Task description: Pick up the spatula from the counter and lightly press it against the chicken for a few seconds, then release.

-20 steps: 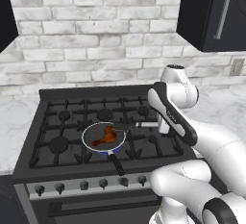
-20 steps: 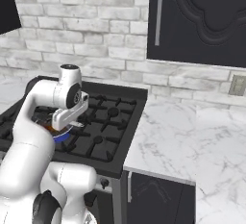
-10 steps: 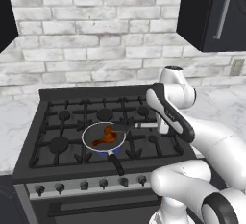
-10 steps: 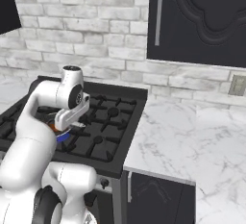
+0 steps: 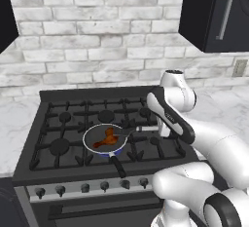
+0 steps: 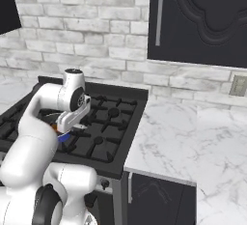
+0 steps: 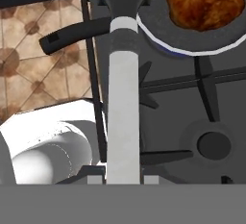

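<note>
Hand view: hand [image 7: 124, 180] pinches spatula [image 7: 123, 98], its blade just beside chicken [image 7: 204, 4] in pan [image 7: 192, 40].

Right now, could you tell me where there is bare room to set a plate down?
The marble counter right of the stove is bare back to the brick wall. Crowded around the pan holding chicken, where the spatula reaches in.

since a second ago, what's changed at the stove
The arm has dipped a little, taking the spatula with it. The claw stays shut on the spatula, nothing taken or let go. The pan and chicken have not moved.
</note>
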Tool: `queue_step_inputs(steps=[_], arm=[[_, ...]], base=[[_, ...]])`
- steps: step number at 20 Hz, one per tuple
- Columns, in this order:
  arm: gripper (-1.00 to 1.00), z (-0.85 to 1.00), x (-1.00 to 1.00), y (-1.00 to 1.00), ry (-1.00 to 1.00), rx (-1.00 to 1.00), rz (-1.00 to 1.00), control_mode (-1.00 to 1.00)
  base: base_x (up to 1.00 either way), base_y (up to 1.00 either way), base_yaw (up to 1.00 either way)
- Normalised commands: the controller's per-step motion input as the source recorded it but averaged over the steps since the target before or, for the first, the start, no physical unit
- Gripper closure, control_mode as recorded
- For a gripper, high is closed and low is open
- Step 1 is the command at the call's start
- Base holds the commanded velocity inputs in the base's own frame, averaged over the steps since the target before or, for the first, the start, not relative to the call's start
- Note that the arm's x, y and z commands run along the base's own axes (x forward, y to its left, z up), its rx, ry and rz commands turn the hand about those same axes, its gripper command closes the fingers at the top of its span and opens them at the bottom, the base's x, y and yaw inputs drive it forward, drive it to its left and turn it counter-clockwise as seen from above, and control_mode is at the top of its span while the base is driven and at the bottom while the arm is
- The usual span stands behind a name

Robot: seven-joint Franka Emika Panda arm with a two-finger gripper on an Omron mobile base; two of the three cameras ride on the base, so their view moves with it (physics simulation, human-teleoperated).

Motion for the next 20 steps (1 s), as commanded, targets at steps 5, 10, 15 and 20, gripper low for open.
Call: queue_step_inputs(steps=[5,10,15,20], arm=[[1.0,-0.07,0.13,-0.02,0.0,0.0,0.02,-1.0],[1.0,-0.11,0.16,-0.02,0.0,0.0,0.02,-1.0],[1.0,-0.12,0.18,-0.01,0.0,0.0,0.01,-1.0],[1.0,-0.09,0.21,0.0,0.0,0.0,0.01,-1.0]], base=[[0.0,0.0,0.0],[0.0,0.0,0.0],[0.0,0.0,0.0],[0.0,0.0,0.0]])
